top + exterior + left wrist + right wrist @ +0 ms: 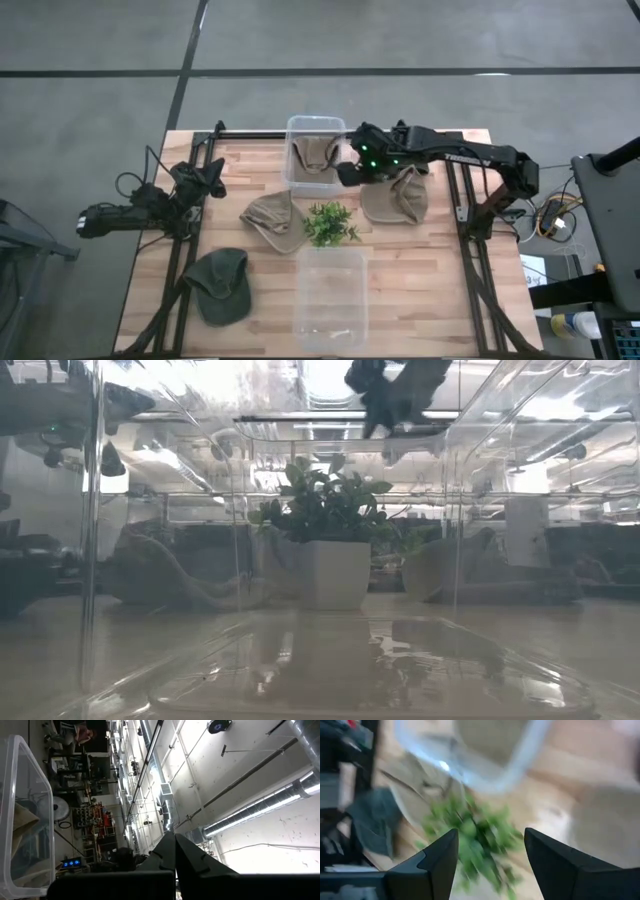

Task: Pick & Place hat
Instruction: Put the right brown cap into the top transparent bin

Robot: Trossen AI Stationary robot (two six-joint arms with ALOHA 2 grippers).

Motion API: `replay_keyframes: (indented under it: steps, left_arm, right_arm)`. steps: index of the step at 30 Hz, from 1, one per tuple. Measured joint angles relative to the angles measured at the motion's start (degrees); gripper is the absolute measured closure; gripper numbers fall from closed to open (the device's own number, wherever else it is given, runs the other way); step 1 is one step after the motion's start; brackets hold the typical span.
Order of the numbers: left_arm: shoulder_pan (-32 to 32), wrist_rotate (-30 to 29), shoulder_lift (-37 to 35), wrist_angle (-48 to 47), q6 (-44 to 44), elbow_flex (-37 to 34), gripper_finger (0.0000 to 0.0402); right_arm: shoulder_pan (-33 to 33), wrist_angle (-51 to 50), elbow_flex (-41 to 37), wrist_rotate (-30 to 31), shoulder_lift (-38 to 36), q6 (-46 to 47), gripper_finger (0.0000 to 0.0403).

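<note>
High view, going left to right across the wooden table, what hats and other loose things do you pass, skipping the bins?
Dark green cap → tan hat lying left of the plant → small green potted plant → tan hat on the right, beside the right arm's end effector.

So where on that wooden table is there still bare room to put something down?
Bare wood shows along the table's near right side, right of the empty clear plastic bin, and between that bin and the dark green cap. The middle is crowded: two tan hats flank the small green potted plant, with the right pincer above.
</note>
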Motion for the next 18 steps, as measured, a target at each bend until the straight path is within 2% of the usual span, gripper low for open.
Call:
replay_keyframes:
  steps: [8,15,18]
  left_arm:
    - [0.0,0.02,0.0,-0.04,0.04,0.0,0.0401]
    - [0.0,0.02,0.0,-0.1,0.02,0.0,0.0401]
    - [0.0,0.02,0.0,-0.11,0.0,0.0,0.0401]
  right_arm:
    - [8.5,-13.76,-0.81,1.22,-3.85,5.81,0.0181]
    - [18.57,-13.14,-6.58,2.03,-7.24,16.29,0.0181]
    - [23.2,-10.42,-9.99,4.66,-9.82,23.39,0.0181]
